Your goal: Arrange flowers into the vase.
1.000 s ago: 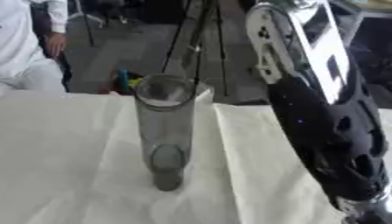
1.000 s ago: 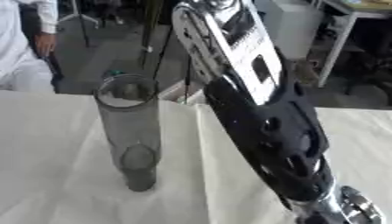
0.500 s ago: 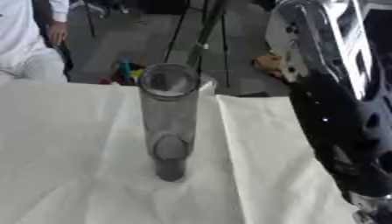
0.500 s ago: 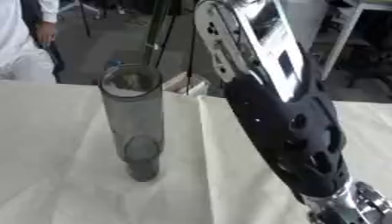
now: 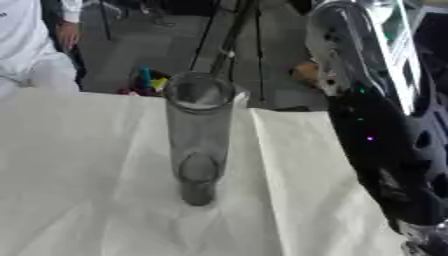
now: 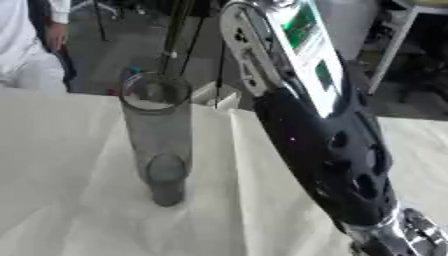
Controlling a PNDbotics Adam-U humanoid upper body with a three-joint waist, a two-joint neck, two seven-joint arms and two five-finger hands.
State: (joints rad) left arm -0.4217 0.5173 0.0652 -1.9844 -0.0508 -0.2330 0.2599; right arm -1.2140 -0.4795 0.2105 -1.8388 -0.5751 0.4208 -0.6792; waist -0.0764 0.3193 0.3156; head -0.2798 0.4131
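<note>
Standing upright on the white cloth [image 5: 96, 165], the clear vase [image 5: 199, 135] keeps its long axis vertical, its open mouth up and its base near the cloth's middle. The right arm [image 6: 324, 145] slants across the right side, from the upper middle to the lower right corner, just beside the vase and apart from it. Neither hand shows, so their fingers cannot be judged.

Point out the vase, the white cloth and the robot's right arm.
vase [image 5: 199, 130]: left eye view, its clear wall.
white cloth [image 5: 79, 165]: left eye view, bare stretch left of vase.
right arm [image 6: 328, 160]: right eye view, black forearm shell.
</note>
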